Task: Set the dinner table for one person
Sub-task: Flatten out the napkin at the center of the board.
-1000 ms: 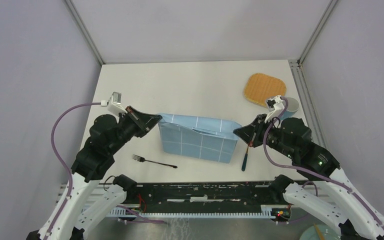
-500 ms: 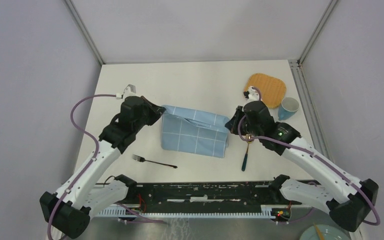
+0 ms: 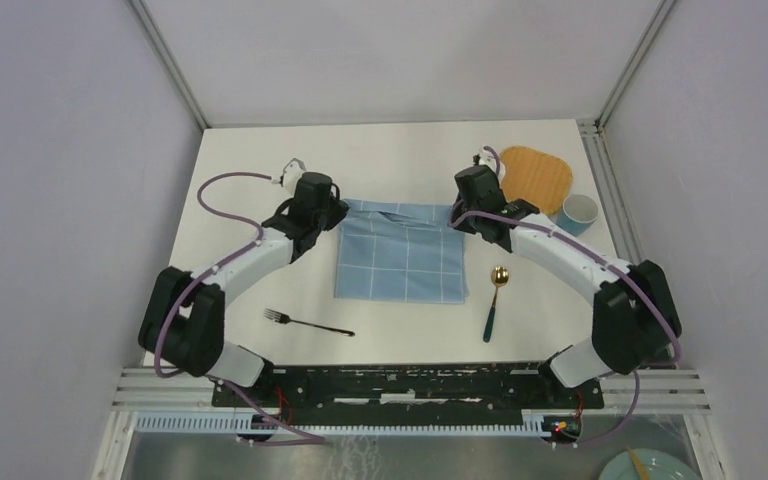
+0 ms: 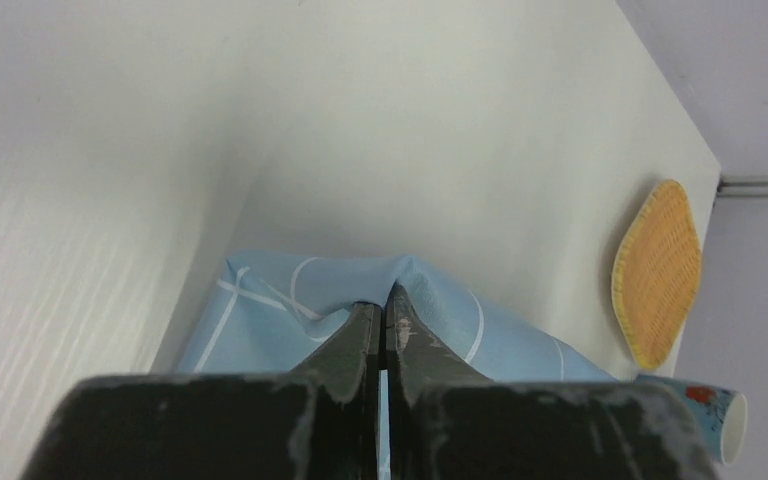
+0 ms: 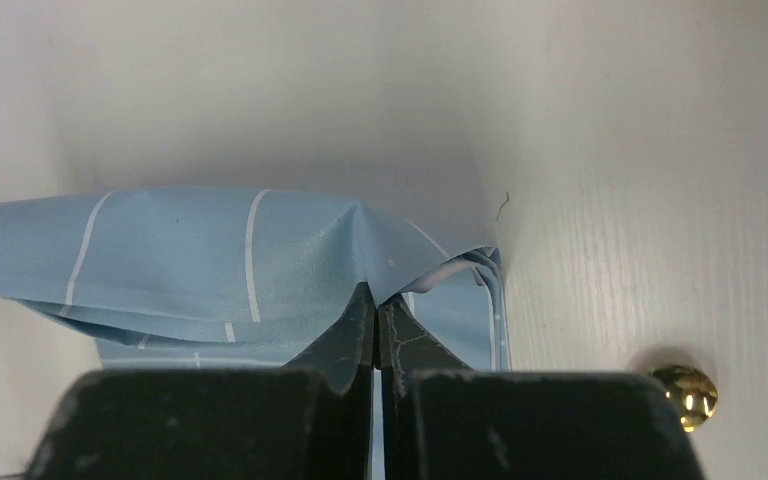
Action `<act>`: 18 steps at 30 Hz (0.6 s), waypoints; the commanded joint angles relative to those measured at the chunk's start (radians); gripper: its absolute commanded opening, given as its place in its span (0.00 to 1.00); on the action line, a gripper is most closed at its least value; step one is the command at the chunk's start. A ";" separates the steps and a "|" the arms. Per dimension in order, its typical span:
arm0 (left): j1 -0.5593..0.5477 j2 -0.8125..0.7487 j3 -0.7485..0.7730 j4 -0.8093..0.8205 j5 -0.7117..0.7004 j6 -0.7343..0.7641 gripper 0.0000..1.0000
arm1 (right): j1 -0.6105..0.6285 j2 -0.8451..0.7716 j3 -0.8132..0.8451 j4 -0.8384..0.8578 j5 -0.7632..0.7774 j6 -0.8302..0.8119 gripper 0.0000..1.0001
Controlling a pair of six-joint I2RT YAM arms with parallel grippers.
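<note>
Cloth (image 3: 402,262) is pinched at its far corners by left end effector (image 4: 384,305) and right end effector (image 5: 376,300); lower both evenly, keeping it taut.

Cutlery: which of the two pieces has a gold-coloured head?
The spoon, right of the blue cloth: gold bowl, dark green handle. The fork, nearer the left side, is dark all over.

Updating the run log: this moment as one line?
left end effector: shut on cloth far-left corner | right end effector: shut on far-right corner | fork, spoon: on table
</note>
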 commanded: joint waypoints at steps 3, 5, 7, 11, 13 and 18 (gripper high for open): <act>0.004 0.191 0.115 0.205 -0.085 0.029 0.02 | -0.057 0.220 0.161 0.133 0.015 -0.011 0.00; 0.005 0.274 0.160 0.235 -0.092 0.052 0.02 | -0.076 0.309 0.219 0.155 -0.022 -0.023 0.00; 0.007 0.352 0.210 0.269 -0.093 0.084 0.02 | -0.091 0.413 0.328 0.144 -0.044 -0.043 0.00; 0.007 0.493 0.363 0.247 -0.082 0.161 0.38 | -0.100 0.523 0.437 0.134 -0.069 -0.081 0.27; 0.004 0.518 0.410 0.211 -0.083 0.193 0.41 | -0.100 0.497 0.417 0.167 -0.054 -0.095 0.33; 0.005 0.454 0.396 0.230 -0.107 0.276 0.47 | -0.099 0.375 0.355 0.176 -0.010 -0.153 0.37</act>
